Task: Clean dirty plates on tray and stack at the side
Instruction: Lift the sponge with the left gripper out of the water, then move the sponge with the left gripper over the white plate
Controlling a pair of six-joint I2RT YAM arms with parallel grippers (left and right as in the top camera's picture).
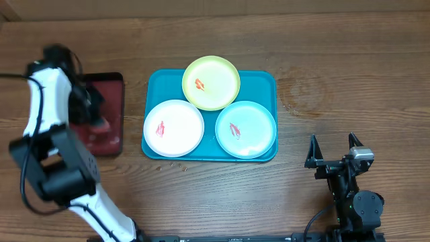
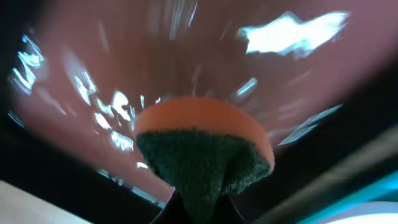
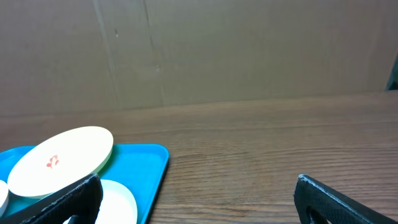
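The turquoise tray point(image 1: 265, 84) holds three plates, each with a small red smear: a yellow-green plate point(image 1: 218, 74) at the back, a white plate point(image 1: 180, 121) at front left and a pale mint plate point(image 1: 254, 121) at front right. My left gripper point(image 1: 94, 114) is over the dark-red tray point(image 1: 111, 91), left of the turquoise tray. In the left wrist view it point(image 2: 199, 214) is shut on an orange and green sponge point(image 2: 202, 149). My right gripper point(image 1: 334, 149) is open and empty, right of the tray. In the right wrist view the yellow-green plate point(image 3: 62, 158) and the tray point(image 3: 149, 162) show.
The dark-red black-rimmed tray fills the left wrist view point(image 2: 186, 56) with glare on its surface. A few small crumbs lie on the wooden table point(image 1: 178, 165) in front of the turquoise tray. A cardboard wall point(image 3: 249, 50) stands behind the table.
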